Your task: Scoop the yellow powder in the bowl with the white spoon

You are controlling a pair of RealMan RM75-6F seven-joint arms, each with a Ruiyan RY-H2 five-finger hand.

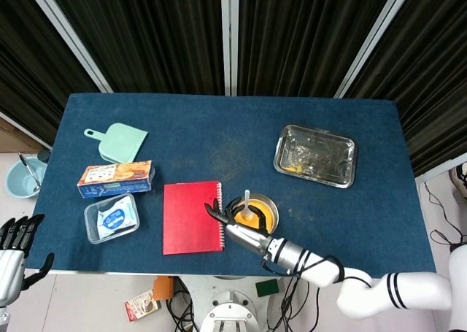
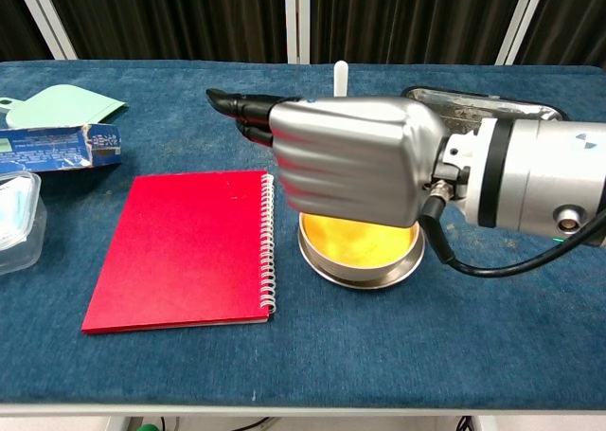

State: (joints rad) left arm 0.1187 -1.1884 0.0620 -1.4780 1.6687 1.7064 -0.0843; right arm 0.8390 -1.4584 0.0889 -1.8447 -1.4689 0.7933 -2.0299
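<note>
A round metal bowl (image 1: 265, 209) (image 2: 365, 260) of yellow powder (image 2: 355, 235) sits near the table's front edge, just right of the red notebook. My right hand (image 1: 232, 225) (image 2: 346, 156) holds the white spoon (image 1: 246, 199), whose handle tip (image 2: 341, 70) sticks up behind the knuckles. The hand hovers over the bowl's left side and hides the spoon's head in the chest view. In the head view the spoon reaches down into the powder. My left hand (image 1: 14, 248) hangs off the table's front left corner, fingers apart and holding nothing.
A red spiral notebook (image 1: 193, 217) (image 2: 182, 246) lies left of the bowl. Further left are a clear container (image 1: 111, 218), a snack box (image 1: 116, 179) and a mint dustpan (image 1: 120, 142). A metal tray (image 1: 315, 155) sits at the back right.
</note>
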